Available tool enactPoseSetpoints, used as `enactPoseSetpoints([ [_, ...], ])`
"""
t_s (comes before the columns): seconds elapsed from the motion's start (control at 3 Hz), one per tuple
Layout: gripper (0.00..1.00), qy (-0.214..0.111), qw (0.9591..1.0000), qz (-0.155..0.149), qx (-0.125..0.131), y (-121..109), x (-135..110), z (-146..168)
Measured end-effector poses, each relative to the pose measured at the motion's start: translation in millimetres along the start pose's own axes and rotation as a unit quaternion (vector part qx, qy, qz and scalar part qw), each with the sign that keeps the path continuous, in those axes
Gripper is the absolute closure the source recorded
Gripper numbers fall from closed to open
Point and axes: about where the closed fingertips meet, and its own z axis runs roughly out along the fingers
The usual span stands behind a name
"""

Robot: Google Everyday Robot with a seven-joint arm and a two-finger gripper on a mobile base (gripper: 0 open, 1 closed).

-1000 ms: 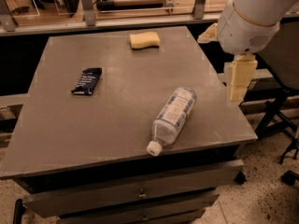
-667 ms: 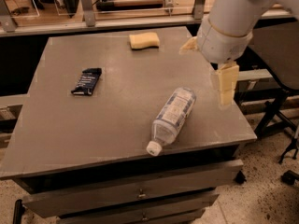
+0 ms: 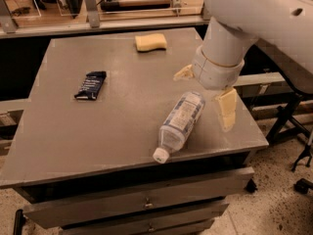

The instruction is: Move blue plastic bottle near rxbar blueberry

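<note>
Grey matte tabletop (image 3: 122, 131), flat, squared corners, sits on a grey drawer cabinet (image 3: 142, 204) with small metal pulls. Speckled terrazzo floor (image 3: 274, 199) at lower right. Metal rail and framed partitions run behind the far edge; black stand legs at far right.

Left: rxbar blueberry (image 3: 90, 85), small flat rectangle in a dark glossy wrapper with faint light print, lying flat on the left-centre of the tabletop, tilted slightly.

Centre back: yellow sponge (image 3: 150, 42), soft, wavy-edged block, near the far edge, well apart from the bar.

Centre right: blue plastic bottle (image 3: 180, 124), clear ribbed plastic with a pale blue-and-white label, on its side, lying diagonally. Its white cap (image 3: 160, 155) points at the front edge, just at the lip. Well apart from the rxbar blueberry.

Right: white smooth robot arm (image 3: 230, 38), rounded casing, comes in from the upper right. Gripper (image 3: 201, 102) hangs above the bottle's base end. Cream fingers (image 3: 226, 109) are spread wide and hold nothing; one sits left of the wrist, one right of the bottle. Neither touches the bottle.
</note>
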Motion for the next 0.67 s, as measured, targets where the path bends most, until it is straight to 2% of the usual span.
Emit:
enactPoseSetpoints([
  [0.33,0.15,-0.011,0.9997,-0.023,-0.003,7.4,-12.8,20.4],
  [0.67,0.39,-0.012,0.9993,-0.036,0.005,19.1,-26.3,15.0],
])
